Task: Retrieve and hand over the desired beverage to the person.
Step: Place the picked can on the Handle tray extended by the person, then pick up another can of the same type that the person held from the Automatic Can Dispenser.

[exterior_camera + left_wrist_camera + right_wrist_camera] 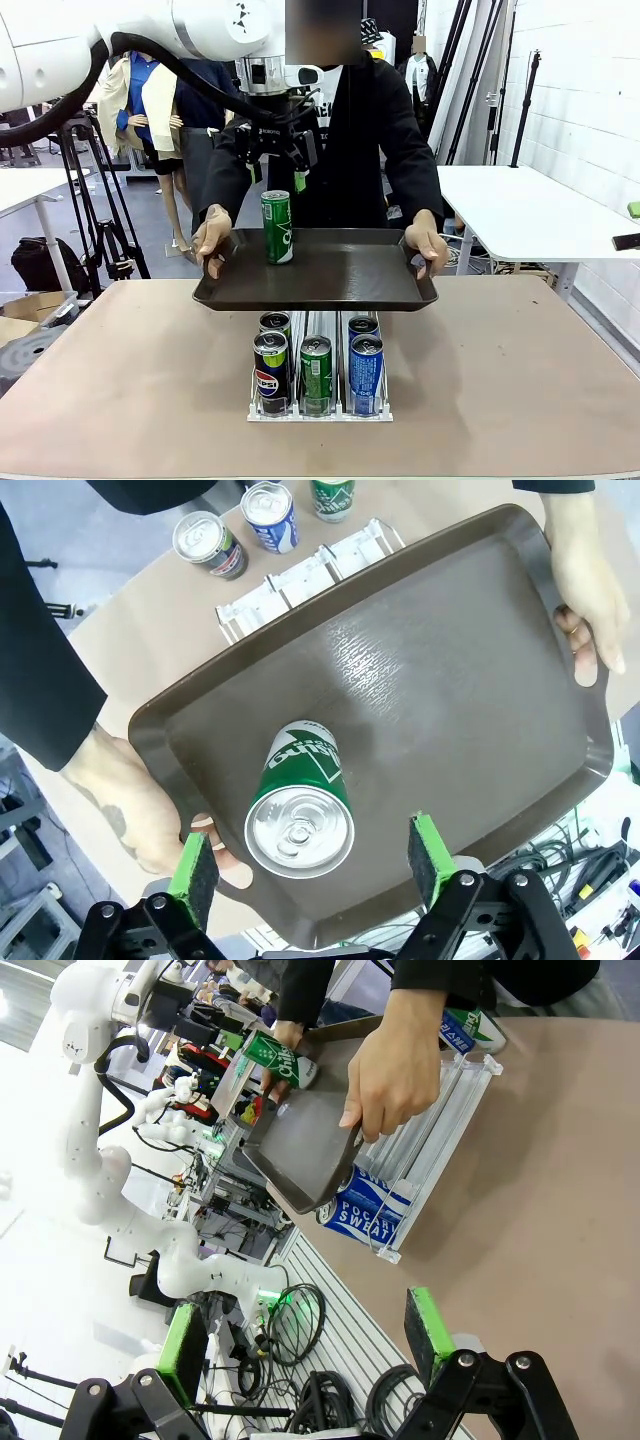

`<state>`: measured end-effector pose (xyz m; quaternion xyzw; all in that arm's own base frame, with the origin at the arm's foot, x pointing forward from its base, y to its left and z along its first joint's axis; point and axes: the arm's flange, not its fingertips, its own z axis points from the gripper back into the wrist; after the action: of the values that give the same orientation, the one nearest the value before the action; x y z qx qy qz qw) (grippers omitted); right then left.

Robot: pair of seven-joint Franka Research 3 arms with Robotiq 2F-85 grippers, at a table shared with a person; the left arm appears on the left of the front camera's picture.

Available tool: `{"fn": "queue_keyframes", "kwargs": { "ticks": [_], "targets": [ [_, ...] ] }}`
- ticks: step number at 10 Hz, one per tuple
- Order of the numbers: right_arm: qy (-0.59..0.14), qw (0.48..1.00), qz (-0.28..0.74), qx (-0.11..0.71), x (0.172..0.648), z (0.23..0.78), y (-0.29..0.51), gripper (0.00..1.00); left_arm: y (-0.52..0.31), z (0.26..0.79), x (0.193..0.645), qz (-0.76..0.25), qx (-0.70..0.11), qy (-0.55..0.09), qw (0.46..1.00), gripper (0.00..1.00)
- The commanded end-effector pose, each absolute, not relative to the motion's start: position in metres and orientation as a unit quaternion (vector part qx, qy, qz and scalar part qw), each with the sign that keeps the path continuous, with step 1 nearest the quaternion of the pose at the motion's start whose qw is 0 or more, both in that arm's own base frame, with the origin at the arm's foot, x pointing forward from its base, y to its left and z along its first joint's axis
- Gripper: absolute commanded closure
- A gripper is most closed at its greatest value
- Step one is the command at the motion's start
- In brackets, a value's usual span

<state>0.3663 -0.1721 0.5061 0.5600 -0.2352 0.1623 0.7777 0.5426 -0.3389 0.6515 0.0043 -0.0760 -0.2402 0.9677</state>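
Left gripper (277, 172) wide open and empty just above the green soda can (276, 227), which stands upright on the brown tray (350, 275) the person (375, 130) holds; my worry is that a crooked lift-off clips its top, or the tray tips, toppling it.

Green can (277, 227) with white lettering — dark brown tray (350, 272) — black-jacketed person (378, 130)
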Motion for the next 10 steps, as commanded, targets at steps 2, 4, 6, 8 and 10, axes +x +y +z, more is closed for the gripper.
{"fn": "queue_keyframes", "kwargs": {
  "ticks": [2, 4, 6, 8, 10],
  "targets": [
    [-0.241, 0.78, 0.159, 0.556, 0.3653, 0.5044, -0.1698, 0.0, -0.3388, 0.6521, 0.5422, -0.24, 0.004, -0.077, 0.968, 0.0],
    [-0.241, 0.78, 0.159, 0.556, 0.3653, 0.5044, -0.1698, 0.0, -0.3388, 0.6521, 0.5422, -0.24, 0.004, -0.077, 0.968, 0.0],
    [-0.241, 0.78, 0.159, 0.556, 0.3653, 0.5044, -0.1698, 0.0, -0.3388, 0.6521, 0.5422, -0.24, 0.004, -0.077, 0.968, 0.0],
    [-0.241, 0.78, 0.159, 0.556, 0.3653, 0.5044, -0.1698, 0.0, -0.3388, 0.6521, 0.5422, -0.24, 0.004, -0.077, 0.968, 0.0],
    [-0.241, 0.78, 0.159, 0.556, 0.3653, 0.5044, -0.1698, 0.0, -0.3388, 0.6521, 0.5422, -0.24, 0.004, -0.077, 0.968, 0.0]
  ]
}}
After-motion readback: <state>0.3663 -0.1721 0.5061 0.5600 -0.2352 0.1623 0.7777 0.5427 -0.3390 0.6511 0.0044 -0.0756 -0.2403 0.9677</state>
